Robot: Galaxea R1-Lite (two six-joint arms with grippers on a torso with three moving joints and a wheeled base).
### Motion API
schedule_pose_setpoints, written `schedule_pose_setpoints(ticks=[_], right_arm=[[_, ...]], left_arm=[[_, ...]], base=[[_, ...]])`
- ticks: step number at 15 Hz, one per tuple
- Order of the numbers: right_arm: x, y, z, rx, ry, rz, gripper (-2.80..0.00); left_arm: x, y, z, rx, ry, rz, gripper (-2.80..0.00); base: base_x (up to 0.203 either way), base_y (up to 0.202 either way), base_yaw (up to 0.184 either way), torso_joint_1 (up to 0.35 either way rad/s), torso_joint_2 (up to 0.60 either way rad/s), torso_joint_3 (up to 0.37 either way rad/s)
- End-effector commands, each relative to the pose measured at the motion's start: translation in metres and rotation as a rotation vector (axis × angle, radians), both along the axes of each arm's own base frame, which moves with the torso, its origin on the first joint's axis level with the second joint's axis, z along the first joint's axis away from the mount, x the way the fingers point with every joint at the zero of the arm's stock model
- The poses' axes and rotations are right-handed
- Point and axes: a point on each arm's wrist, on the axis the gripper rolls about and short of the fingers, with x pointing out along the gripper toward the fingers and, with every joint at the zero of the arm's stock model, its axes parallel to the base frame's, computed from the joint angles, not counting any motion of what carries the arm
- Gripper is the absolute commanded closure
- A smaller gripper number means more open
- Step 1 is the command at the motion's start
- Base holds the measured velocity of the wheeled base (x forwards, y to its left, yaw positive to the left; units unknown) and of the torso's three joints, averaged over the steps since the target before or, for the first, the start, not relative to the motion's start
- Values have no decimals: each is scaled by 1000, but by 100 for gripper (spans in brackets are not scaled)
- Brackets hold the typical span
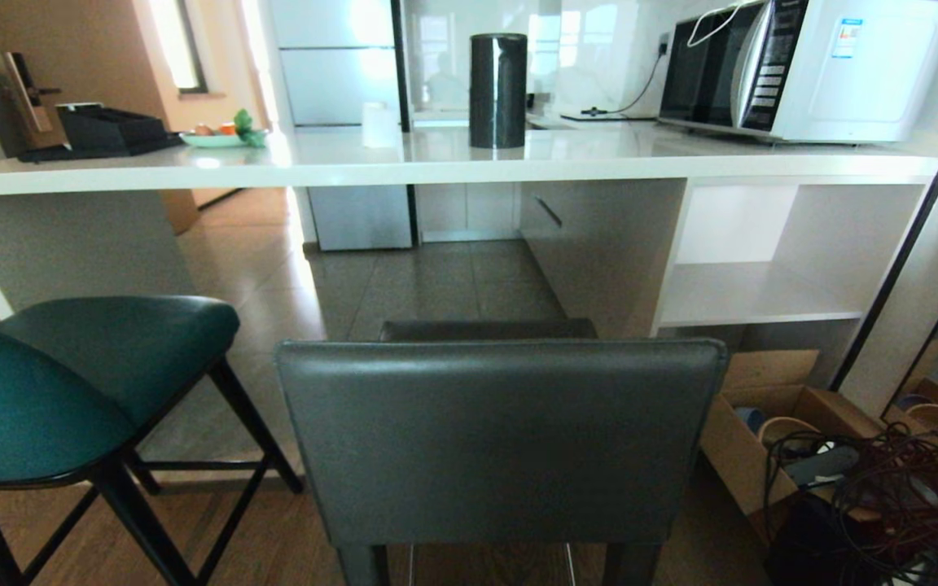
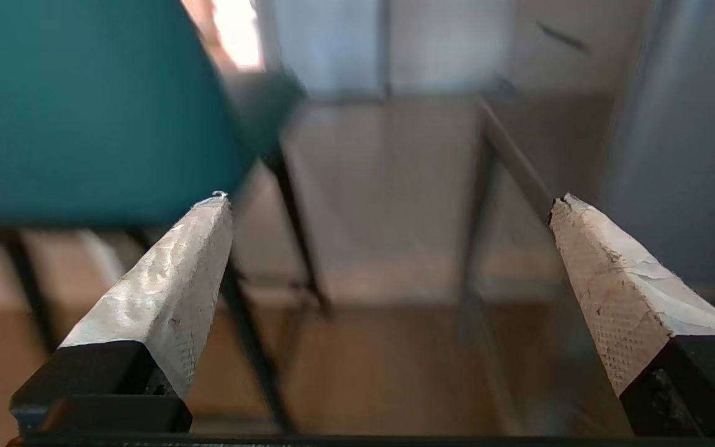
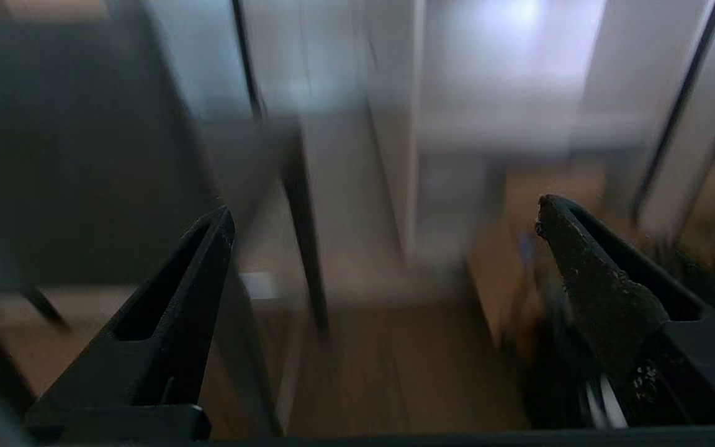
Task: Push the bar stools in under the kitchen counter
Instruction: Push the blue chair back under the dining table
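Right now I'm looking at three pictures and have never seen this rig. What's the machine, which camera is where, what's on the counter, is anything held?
It is a wheeled robot with two arms, each ending in a two-fingered pincer. The head view looks forward and down from the robot's head; neither arm shows there. It faces the kitchen counter, with the teal stool on its left and the dark grey stool straight ahead, both standing out from the counter, not yet pushed under.

On the counter: a microwave, a black cylinder, a plate of food and a black tray. A cardboard box and tangled cables sit on the floor at right.

The other two views sit on the wrists, behind the fingers. The left pincer is open beside the teal stool; the right pincer is open too. Neither holds anything.
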Motion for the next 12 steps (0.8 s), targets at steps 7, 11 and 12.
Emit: schedule_pose_setpoints(ticks=[7, 11, 12], right_arm=[[19, 0, -43, -111, 87, 7, -280], [19, 0, -42, -82, 87, -14, -280], [19, 0, -42, -59, 88, -21, -280]], left_arm=[[3, -1, -16, 30, 104, -35, -280], [3, -2, -17, 69, 106, -79, -280], [3, -1, -17, 66, 106, -72, -280]], base=[[0, 0, 0, 0, 0, 0], [0, 0, 0, 0, 0, 0], [0, 0, 0, 0, 0, 0]])
